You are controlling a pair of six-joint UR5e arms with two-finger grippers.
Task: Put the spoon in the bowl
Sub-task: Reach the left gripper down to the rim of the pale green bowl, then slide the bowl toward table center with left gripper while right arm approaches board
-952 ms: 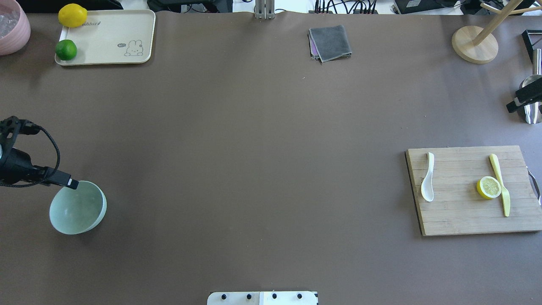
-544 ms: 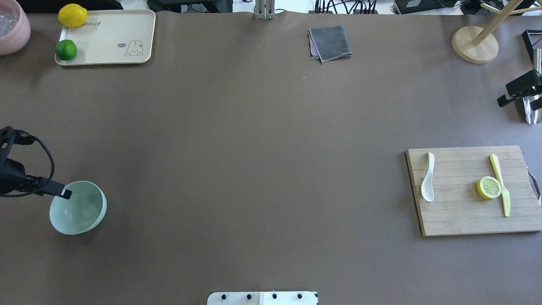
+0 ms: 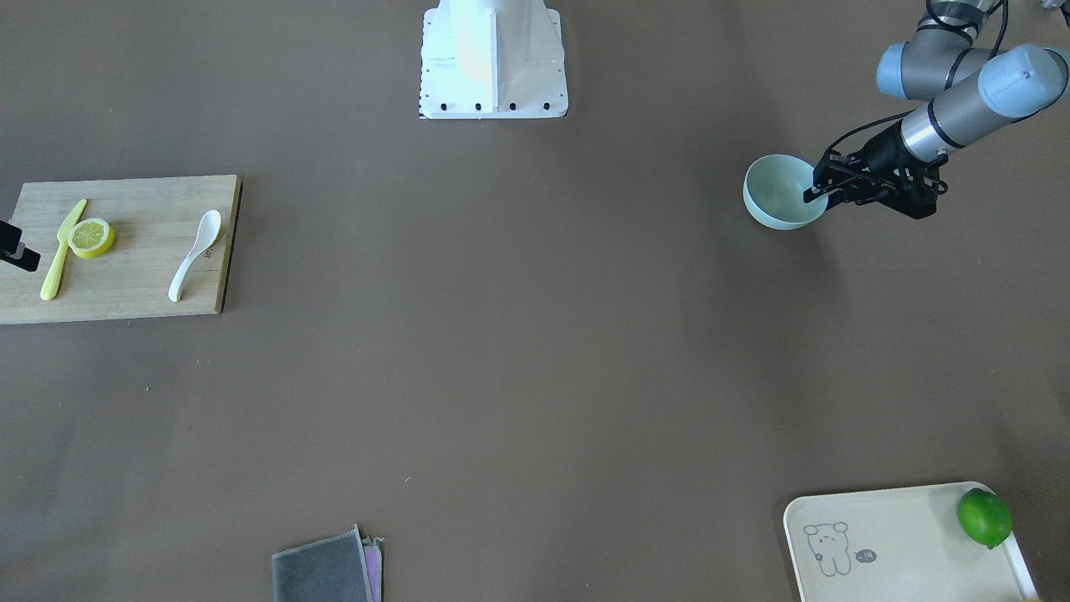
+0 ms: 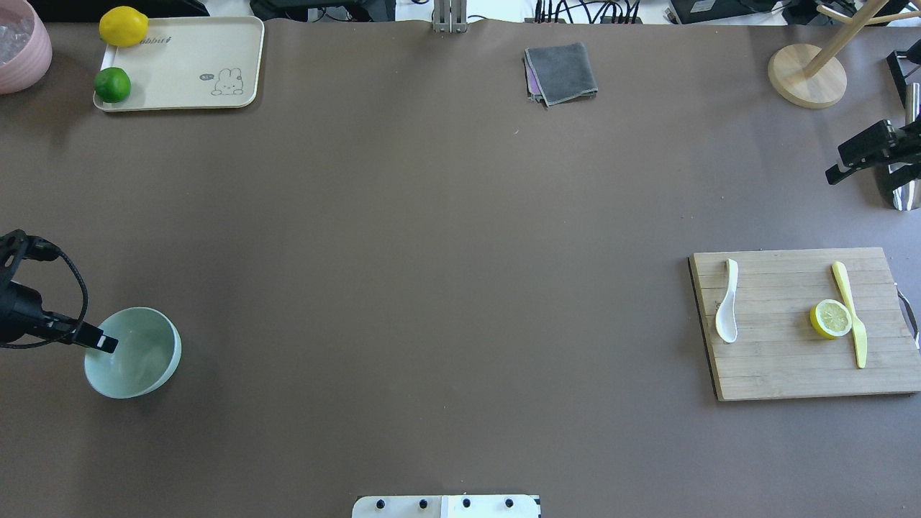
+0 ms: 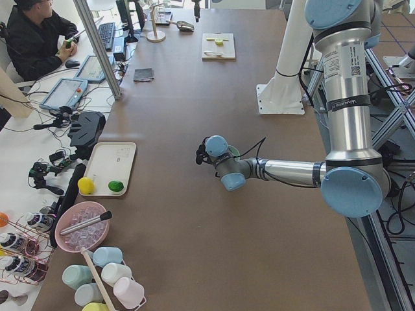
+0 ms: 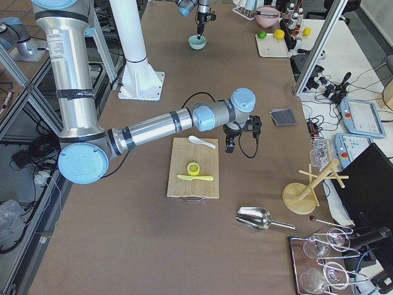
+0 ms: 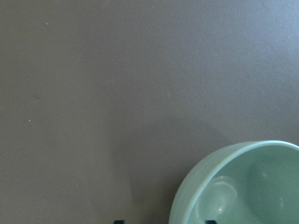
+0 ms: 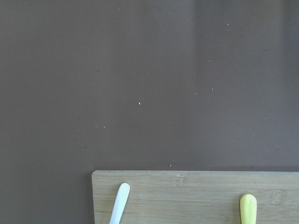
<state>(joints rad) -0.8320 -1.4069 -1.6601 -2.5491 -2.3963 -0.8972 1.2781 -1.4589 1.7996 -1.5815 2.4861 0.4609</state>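
Observation:
The white spoon (image 4: 728, 302) lies on the left part of a wooden cutting board (image 4: 784, 374) at the right; it also shows in the front view (image 3: 194, 255), and its handle tip shows in the right wrist view (image 8: 119, 204). The mint-green bowl (image 4: 140, 356) stands empty at the far left. My left gripper (image 4: 101, 342) is closing at the bowl's left rim. In the left wrist view the rim (image 7: 187, 186) lies between the two fingertips. My right gripper (image 4: 858, 181) looks open and empty, beyond the board's far edge, well apart from the spoon.
A yellow knife (image 4: 850, 313) and a lemon half (image 4: 831, 319) lie on the board's right part. A metal scoop (image 4: 905, 191) and wooden stand (image 4: 806, 75) are at back right. A grey cloth (image 4: 561, 72) lies at back centre. A tray (image 4: 187, 65) with lime and lemon is at back left.
My left gripper has moved nearer, from the bowl's far rim to its left rim. My right gripper has moved farther away and inward from the table's right edge.

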